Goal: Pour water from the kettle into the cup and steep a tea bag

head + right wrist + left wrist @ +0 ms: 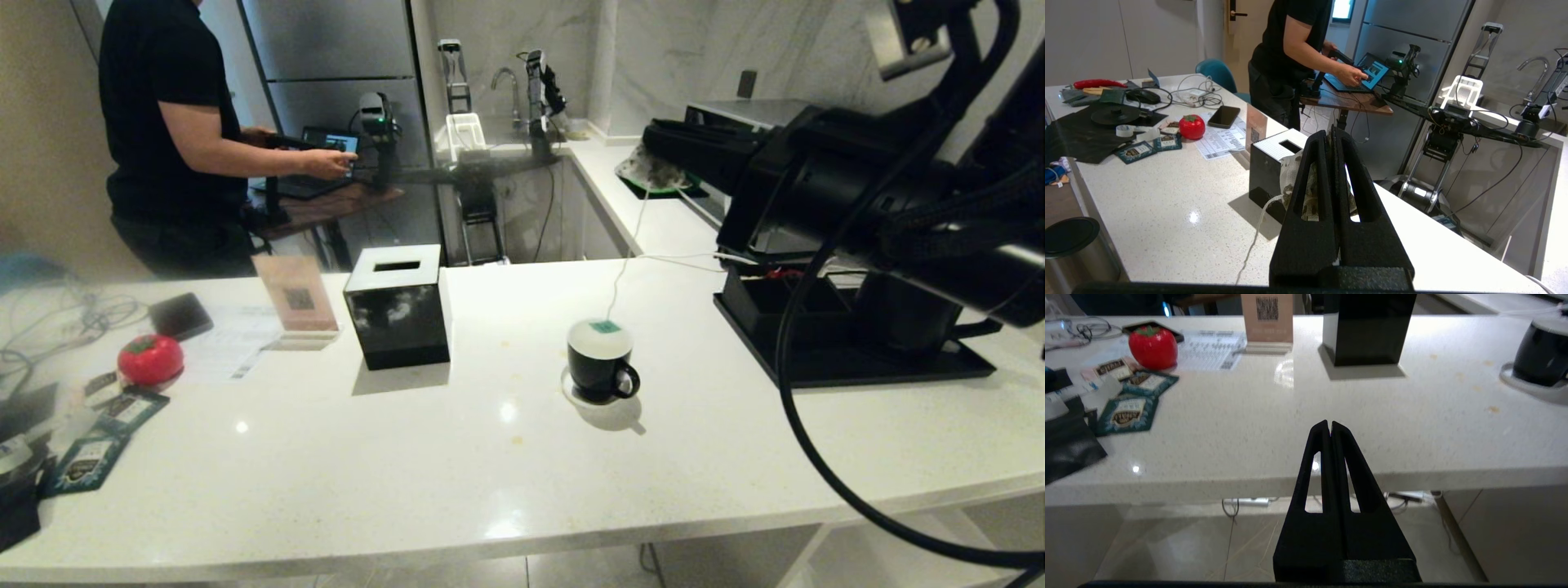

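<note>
Both grippers closed: right gripper [1332,134] pinches tea bag [1290,179] between its jaws, string trailing to cup [602,371] below them; lower slowly over cup, keeping bag centered; left gripper [1329,425] holds nothing.

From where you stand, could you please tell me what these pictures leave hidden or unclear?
- Water in the cup: head view, the inside looks only white; a green tag lies on top.
- Kettle: head view, mostly hidden behind the right arm.
- Tea bag: right wrist view, largely covered by the shut right pincer.
- Cup: left wrist view, cut by the edge.
</note>
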Tool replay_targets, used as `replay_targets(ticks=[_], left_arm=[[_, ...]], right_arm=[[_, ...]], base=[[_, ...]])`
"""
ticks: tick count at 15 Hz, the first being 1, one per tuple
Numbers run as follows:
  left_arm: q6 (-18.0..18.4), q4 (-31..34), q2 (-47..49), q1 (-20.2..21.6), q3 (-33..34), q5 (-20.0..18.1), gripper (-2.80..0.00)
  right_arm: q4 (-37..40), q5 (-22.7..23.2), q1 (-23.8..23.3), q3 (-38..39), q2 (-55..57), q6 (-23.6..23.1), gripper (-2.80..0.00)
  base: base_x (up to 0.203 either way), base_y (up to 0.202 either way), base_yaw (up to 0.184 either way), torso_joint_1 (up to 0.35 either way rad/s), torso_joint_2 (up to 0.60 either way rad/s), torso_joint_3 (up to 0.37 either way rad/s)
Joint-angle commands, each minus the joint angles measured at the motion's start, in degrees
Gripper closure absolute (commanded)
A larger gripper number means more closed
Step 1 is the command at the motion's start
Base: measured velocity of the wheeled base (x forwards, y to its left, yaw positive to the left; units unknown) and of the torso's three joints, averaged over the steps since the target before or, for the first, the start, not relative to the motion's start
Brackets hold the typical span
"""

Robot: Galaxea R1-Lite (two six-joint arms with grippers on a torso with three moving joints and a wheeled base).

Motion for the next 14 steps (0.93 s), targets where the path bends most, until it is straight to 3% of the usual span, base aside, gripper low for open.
replay_targets(ticks=[1,4,7,11,14], left_arm=[[-0.2,0.1,0.0,0.0,-2.0,0.0,0.0],[-0.4,1.8,0.1,0.0,-5.6,-0.3,0.0],[-0.9,7.8,1.7,0.0,-10.4,-0.4,0.0],[-1.1,8.6,11.8,0.0,-15.5,-1.7,0.0],[-1.3,8.6,20.9,0.1,-20.1,-5.3,0.0]], right_arm=[[-0.3,0.1,0.0,0.4,-0.1,-0.1,0.0],[-1.0,0.1,0.0,1.0,-0.1,-0.1,0.0],[-2.2,0.0,0.0,1.1,-0.1,0.1,0.0],[-2.2,-0.1,0.0,0.3,0.1,0.3,0.0],[-2.1,0.1,0.0,-1.4,0.5,0.5,0.0]], base=[[0.0,0.0,0.0,0.0,0.0,0.0],[0.0,0.0,0.0,0.0,0.0,0.0],[0.0,0.0,0.0,0.0,0.0,0.0],[0.0,0.0,0.0,0.0,0.0,0.0],[0.0,0.0,0.0,0.0,0.0,0.0]])
